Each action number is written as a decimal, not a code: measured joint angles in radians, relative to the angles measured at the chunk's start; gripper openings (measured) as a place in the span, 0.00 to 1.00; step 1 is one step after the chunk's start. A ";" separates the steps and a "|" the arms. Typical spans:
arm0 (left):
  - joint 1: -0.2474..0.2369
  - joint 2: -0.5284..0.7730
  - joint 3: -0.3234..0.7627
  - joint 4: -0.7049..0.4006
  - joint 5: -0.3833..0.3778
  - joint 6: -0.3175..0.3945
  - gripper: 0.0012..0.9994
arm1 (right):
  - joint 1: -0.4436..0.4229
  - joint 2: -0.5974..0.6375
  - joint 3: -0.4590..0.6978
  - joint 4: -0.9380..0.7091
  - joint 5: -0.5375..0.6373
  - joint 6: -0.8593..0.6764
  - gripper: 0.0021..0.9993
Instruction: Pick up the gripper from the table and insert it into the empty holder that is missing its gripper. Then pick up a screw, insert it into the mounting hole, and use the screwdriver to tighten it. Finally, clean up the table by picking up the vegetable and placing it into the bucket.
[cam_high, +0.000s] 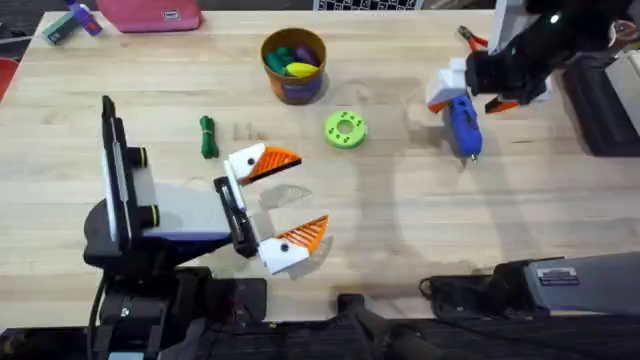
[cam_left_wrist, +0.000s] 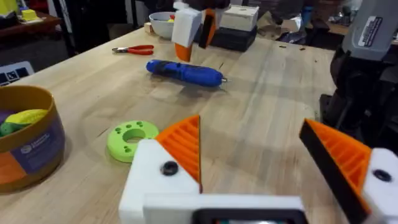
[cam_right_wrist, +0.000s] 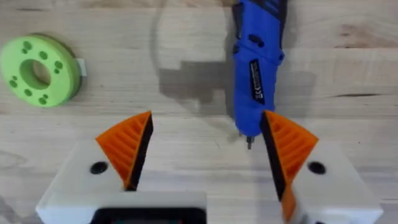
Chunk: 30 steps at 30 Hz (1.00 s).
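Overhead: right arm covers the screwdriver's (cam_high: 464, 124) upper end. Right wrist view: screwdriver's (cam_right_wrist: 256, 62) rear is cut off by the frame edge. Left wrist view: bucket (cam_left_wrist: 28, 140) is cut by the edge, label text too small to read; white bowl (cam_left_wrist: 160, 23) partly hidden behind right arm's gripper (cam_left_wrist: 194, 31).

The setting was a robotics lab or workshop: a pale wooden worktop (cam_high: 400, 230) carried red-handled pliers (cam_left_wrist: 134, 49) and a blue pen-shaped electric screwdriver (cam_left_wrist: 183, 71).

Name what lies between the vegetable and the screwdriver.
Overhead, the green disc lies between the vegetable and the screwdriver; otherwise bare table.
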<state>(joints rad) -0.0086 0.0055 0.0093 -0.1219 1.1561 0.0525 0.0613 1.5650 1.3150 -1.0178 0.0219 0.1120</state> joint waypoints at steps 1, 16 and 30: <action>0.000 0.000 0.000 0.000 0.000 0.000 0.99 | -0.005 0.001 -0.014 0.011 0.000 0.000 0.99; 0.000 0.000 0.000 0.000 0.000 0.004 0.01 | -0.082 0.027 -0.044 0.203 0.003 -0.135 0.99; 0.000 0.000 0.000 0.000 0.000 0.004 0.01 | -0.143 0.268 -0.020 0.285 0.020 -0.241 0.99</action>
<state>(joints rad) -0.0086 0.0051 0.0093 -0.1215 1.1561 0.0566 -0.0814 1.8326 1.2954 -0.7326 0.0422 -0.1295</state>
